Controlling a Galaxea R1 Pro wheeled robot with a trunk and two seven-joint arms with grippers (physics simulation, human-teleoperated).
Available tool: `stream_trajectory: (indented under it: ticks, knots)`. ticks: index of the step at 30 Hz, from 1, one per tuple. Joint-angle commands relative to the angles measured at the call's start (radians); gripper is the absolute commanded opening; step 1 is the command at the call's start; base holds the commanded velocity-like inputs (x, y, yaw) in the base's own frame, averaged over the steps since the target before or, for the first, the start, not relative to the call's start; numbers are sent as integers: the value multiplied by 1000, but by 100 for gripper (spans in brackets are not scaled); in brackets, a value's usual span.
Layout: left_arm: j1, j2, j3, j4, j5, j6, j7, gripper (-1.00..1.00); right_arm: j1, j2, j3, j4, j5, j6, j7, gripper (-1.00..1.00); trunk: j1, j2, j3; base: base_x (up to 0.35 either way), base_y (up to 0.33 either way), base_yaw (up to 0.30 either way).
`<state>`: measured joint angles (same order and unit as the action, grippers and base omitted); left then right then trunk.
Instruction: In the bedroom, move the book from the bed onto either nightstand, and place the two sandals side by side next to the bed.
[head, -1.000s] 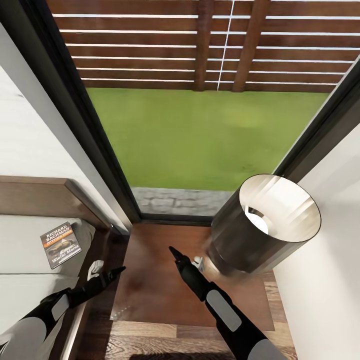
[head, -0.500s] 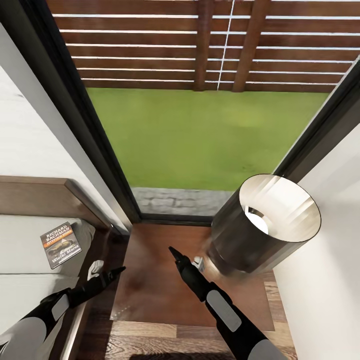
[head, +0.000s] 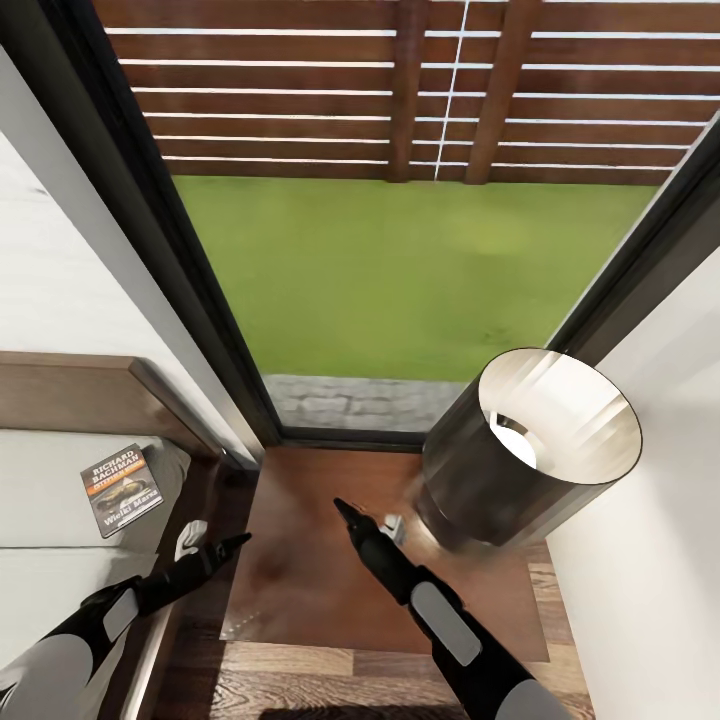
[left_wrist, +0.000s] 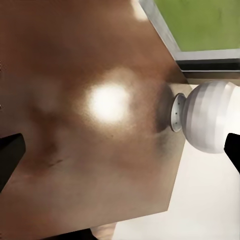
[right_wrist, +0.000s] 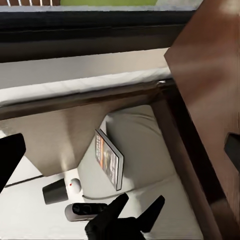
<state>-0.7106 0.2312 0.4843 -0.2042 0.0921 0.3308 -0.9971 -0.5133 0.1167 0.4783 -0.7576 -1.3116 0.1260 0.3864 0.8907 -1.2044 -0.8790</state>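
Dark-covered book (head: 121, 489) on bed (head: 50, 470); beyond left hand (head: 228, 545), fingers parted, empty

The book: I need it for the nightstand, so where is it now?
In the head view the book lies flat on the bed's pillow at the left, near the headboard, with the nightstand to its right.
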Motion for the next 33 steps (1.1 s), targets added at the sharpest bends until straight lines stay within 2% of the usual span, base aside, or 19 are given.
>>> stream_trajectory:
  ticks: [1,2,3,4,5,6,7,8,9,10,11,13,16,19,24,33]
  knots:
    - [0,0,-3,0,9,10,-1,100,-1,0,23,1,18,6,1,100,0,0,-1,0,0,0]
    - [0,0,-3,0,9,10,0,100,-1,0,37,1,36,6,0,100,0,0,-1,0,0,0]
    - [0,0,-3,0,9,10,2,100,0,-1,68,1,84,7,-2,100,0,0,-1,0,0,0]
    - [-1,0,-3,0,8,9,3,100,0,-1,83,1,113,7,-2,100,0,0,-1,0,0,0]
    - [0,0,-4,-1,8,8,5,100,0,-1,118,1,215,17,-3,100,0,0,-1,0,0,0]
    - [0,0,-4,-2,8,8,6,100,-1,-1,131,0,290,35,-4,100,0,0,-1,0,0,0]
    - [0,1,-4,-3,8,7,6,100,-1,-2,135,0,326,48,-4,100,0,0,-1,0,0,0]
    - [0,1,-5,-4,8,6,7,100,-1,-2,142,-1,391,83,-3,100,0,0,-1,0,0,0]
    - [0,2,-7,-5,8,5,7,100,-1,-2,144,-1,419,105,-3,100,0,0,-1,0,0,0]
    - [0,4,-17,-7,8,2,6,100,-1,-2,148,-2,479,189,-1,100,0,0,-1,0,0,0]
    - [0,6,-28,-8,8,0,6,100,-1,-3,149,-3,502,252,2,100,0,0,-1,0,0,0]
    - [0,8,-44,-8,8,-2,6,100,-1,-3,149,-3,521,326,4,100,0,0,-1,0,0,0]
    - [-1,9,-56,-9,8,-5,6,100,-1,-4,150,-3,534,381,6,100,0,0,-1,0,0,0]
    - [0,9,-60,-9,8,-5,6,100,-1,-4,151,-14,536,393,7,100,0,0,-1,0,0,0]
    - [-1,8,-64,-9,8,-6,6,100,0,-5,159,-123,540,398,5,100,0,0,-1,0,0,0]
    - [-1,8,-64,-9,8,-6,6,100,0,-5,160,-138,543,399,5,100,0,0,0,0,0,1]
